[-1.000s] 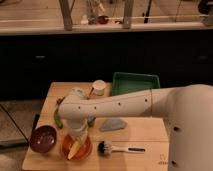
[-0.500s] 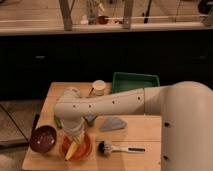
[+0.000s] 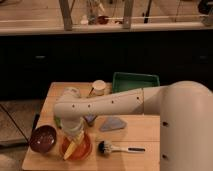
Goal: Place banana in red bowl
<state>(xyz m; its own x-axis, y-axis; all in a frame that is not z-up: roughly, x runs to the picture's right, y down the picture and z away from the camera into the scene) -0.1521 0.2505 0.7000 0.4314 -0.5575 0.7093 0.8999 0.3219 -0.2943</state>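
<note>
**Gripper [image 3: 75,132] low over the red bowl [image 3: 88,148], banana [image 3: 71,149] now lying in it**

Gripper and wrist hang straight down at the front left of the table [image 3: 145,131], just above the back rim of the red bowl. The long white arm reaches in from the right. The gripper is now spread open, though the wrist hides it. It is not clear whether it touches the banana's upper end.

Over the last second the wrist has drifted a little to the left. The banana has gone from standing steeply under the gripper to slanting across the bowl. Its lower end now rests toward the bowl's front left rim and its upper end points back up at the gripper. The bowl itself sits where it was, just beside the dark brown bowl [image 3: 42,139] on its left, with the brush [image 3: 114,148] lying to its right.

For the task, this reads as the placing step all but finished: the fruit appears to be carried by the bowl rather than by the arm. What seems left is a straight lift clear. One risk is that the banana's raised end sits close under the gripper. A sideways pull could tip it over the shallow rim or drag the light bowl along.
</note>
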